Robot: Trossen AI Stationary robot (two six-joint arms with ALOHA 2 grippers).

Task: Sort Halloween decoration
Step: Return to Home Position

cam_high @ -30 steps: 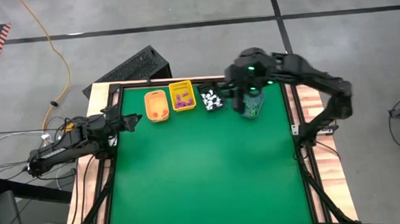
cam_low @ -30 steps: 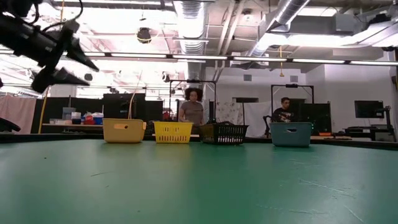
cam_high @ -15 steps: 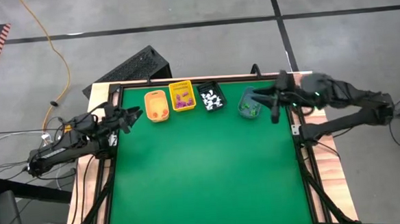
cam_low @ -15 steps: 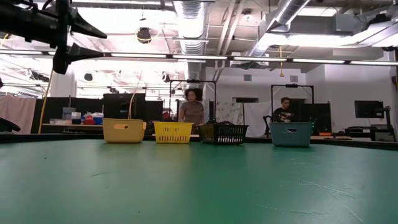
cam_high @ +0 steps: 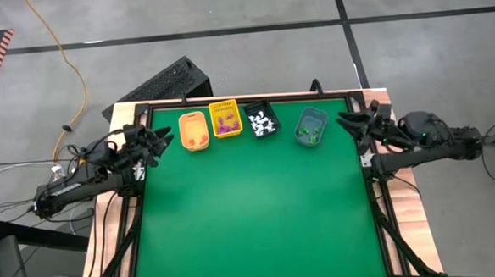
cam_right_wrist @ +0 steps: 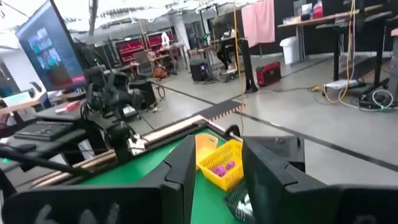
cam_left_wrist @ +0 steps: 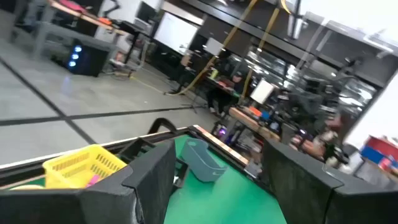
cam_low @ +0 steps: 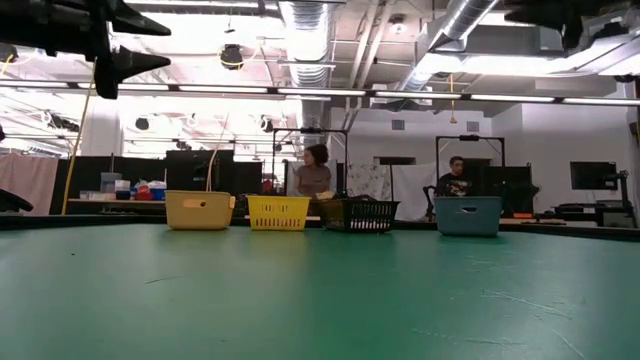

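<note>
Four small bins stand in a row along the table's far edge: an orange one [cam_high: 194, 131] with orange trinkets, a yellow one [cam_high: 225, 118] with purple trinkets, a black one [cam_high: 261, 121] with white trinkets and a grey-blue one [cam_high: 311, 127] with green trinkets. These trinkets are the Halloween decoration. My left gripper [cam_high: 164, 139] hovers open and level at the table's left edge beside the orange bin, nothing between its fingers [cam_left_wrist: 217, 168]. My right gripper [cam_high: 348, 120] hovers open and level at the right edge beside the grey-blue bin, also with nothing between its fingers [cam_right_wrist: 217, 165].
The green mat [cam_high: 251, 215] stretches bare from the bins to the near edge, inside a black frame on wooden boards. Behind the table the low view shows a workshop with two people [cam_low: 315, 175] at desks.
My right gripper has drawn back from above the grey-blue bin toward the table's right edge, sinking and tipping from pointing down to level. My left gripper has stayed at the left edge but has risen a little and tipped up to level.
</note>
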